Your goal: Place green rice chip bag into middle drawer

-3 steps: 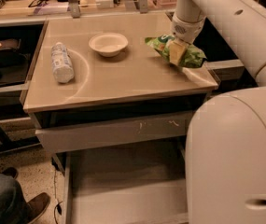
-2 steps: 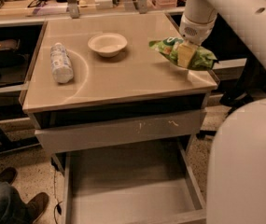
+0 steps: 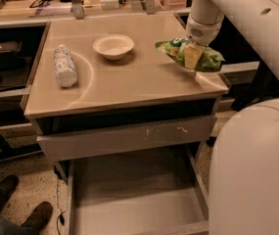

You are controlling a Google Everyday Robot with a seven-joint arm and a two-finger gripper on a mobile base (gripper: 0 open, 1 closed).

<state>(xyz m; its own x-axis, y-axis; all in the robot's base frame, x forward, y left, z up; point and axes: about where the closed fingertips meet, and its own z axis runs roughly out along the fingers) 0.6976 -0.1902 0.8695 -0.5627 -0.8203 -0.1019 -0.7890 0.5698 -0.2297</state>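
– Green rice chip bag (image 3: 208, 60): who has it right now?

– Your pincer (image 3: 193, 58) does. It hangs above the right front part of the desk (image 3: 129, 84), pinching the bag at its middle, and the bag droops to both sides.

– What changed in the last second?

– The grip looks the same; the position has changed. The bag has slid a little to the right, toward the desk's right edge. It looks clear of the surface, with a shadow beneath it. I read that as the lift done and the carry begun.

– Anything close to it?

– The bowl (image 3: 113, 46) sits well to the left of the bag, and the bottle (image 3: 64, 65) lies on its side farther left. Neither has moved, and neither is in your way.

– And the target?

– The middle drawer (image 3: 134, 199) stands pulled out below, under the shut drawer with the scratched front (image 3: 124, 137). Its right side is hidden behind the robot's own body (image 3: 256, 170). You would need to bring the bag forward past the desk's front edge, then down. Mind that edge, since the loose ends could catch.
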